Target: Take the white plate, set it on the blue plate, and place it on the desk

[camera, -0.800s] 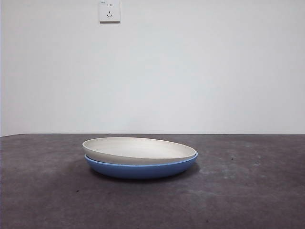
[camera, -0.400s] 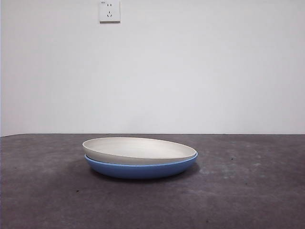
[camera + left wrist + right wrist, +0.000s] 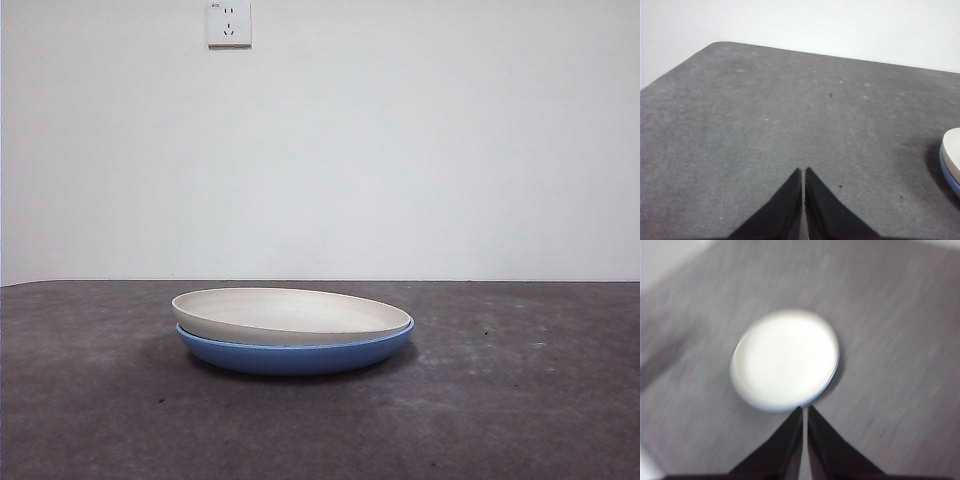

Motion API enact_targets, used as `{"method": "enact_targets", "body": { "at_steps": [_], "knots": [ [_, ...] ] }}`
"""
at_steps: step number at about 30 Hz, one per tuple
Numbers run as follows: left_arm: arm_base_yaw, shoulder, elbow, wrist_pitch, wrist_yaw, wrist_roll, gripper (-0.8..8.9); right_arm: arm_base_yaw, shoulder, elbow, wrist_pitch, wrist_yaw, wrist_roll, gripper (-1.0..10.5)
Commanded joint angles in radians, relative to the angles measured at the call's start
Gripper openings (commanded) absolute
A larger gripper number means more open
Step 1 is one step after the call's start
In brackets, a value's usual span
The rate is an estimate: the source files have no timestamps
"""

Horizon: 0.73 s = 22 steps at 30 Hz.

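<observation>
A: Plates?

B: White plate [image 3: 290, 315] sits stacked in the blue plate [image 3: 296, 355], both on the dark grey worktop [image 3: 520, 400], about the middle of the front view. The white one is tilted a bit and shifted toward the left, so its left rim overhangs while a thin blue edge shows along the right.

A: Anything holding them?

B: No. Neither arm appears in the front view. Nothing touches the stack.

A: Left gripper?

B: Left gripper [image 3: 803, 172] has its jaws clenched together, tips meeting with just a thin slit, empty, over bare worktop [image 3: 765, 125]. The stack is off at the edge of that wrist view, only a sliver of white plate [image 3: 953, 152] over blue plate [image 3: 949, 177], well apart from the jaws.

A: Right gripper?

B: Right gripper [image 3: 804, 410] also has its jaws pressed closed, holding nothing. The wrist view is blurred. It looks down on the white plate [image 3: 785, 357], with a thin blue plate [image 3: 834, 375] rim visible on one side. The jaw tips line up near the plate's edge in that view, but I can't tell the height above it.

A: Background?

B: Plain white wall [image 3: 400, 150] with a socket [image 3: 229, 22] high up.
</observation>
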Motion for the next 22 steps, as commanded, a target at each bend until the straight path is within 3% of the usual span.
{"method": "enact_targets", "body": {
  "at_steps": [1, 9, 17, 22],
  "knots": [
    [-0.002, -0.002, -0.021, -0.006, 0.006, -0.003, 0.10, -0.074, -0.076, -0.092, 0.156, -0.009, -0.021, 0.1],
    [-0.002, -0.002, -0.021, -0.006, 0.006, -0.003, 0.10, -0.318, -0.363, -0.453, 0.545, 0.061, -0.025, 0.1],
    [-0.002, -0.002, -0.021, -0.006, 0.006, -0.003, 0.10, -0.357, -0.564, -0.718, 0.728, 0.220, -0.024, 0.1],
    [-0.002, -0.002, -0.021, -0.006, 0.006, -0.003, 0.10, -0.357, -0.635, -0.829, 0.731, 0.235, -0.018, 0.1]
  ]
}}
